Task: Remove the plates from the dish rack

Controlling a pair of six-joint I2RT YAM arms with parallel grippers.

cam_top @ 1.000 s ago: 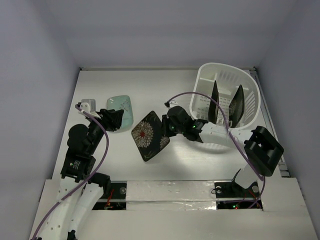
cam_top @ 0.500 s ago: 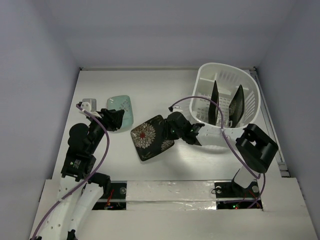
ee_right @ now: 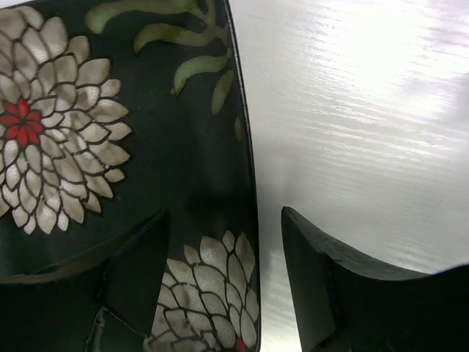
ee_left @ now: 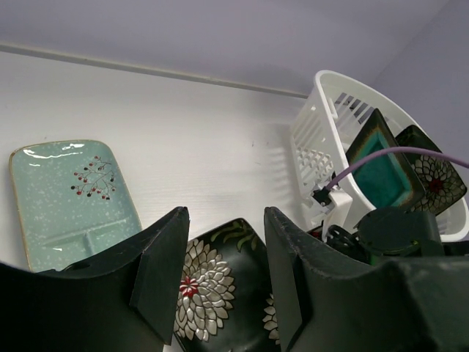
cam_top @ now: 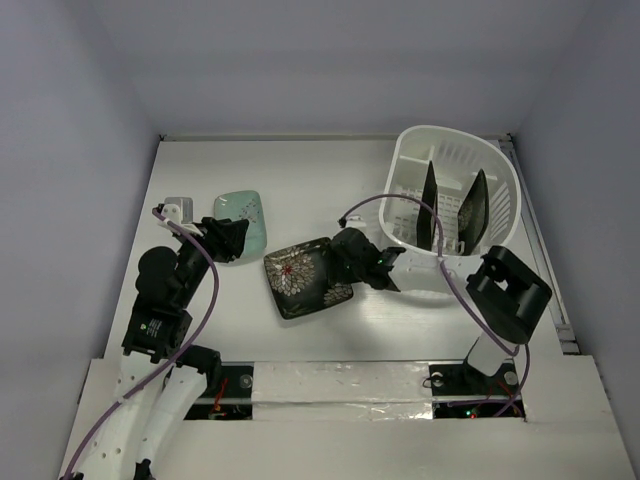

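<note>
Setting flowered plate (cam_top: 297,280) on desk (cam_top: 300,180) with right end effector (ee_right: 223,235) apart astride its rim, left end effector (ee_left: 223,227) apart, empty; next, lifting clear toward dish rack (cam_top: 452,130).

This is a robotics lab test booth, not a kitchen. A bare white table (cam_top: 300,180) is boxed in on three sides by plain pale walls (cam_top: 330,70). Two robot arms, the left arm (cam_top: 158,300) and the right arm (cam_top: 510,295), are bolted at its near edge. Purple cables (ee_left: 429,151) loop loose along them, and silvery tape (cam_top: 340,382) runs across the board (cam_top: 560,400) between their bases. The only household things here are a white dish rack (cam_top: 405,150) and a few plates (cam_top: 298,280).
</note>
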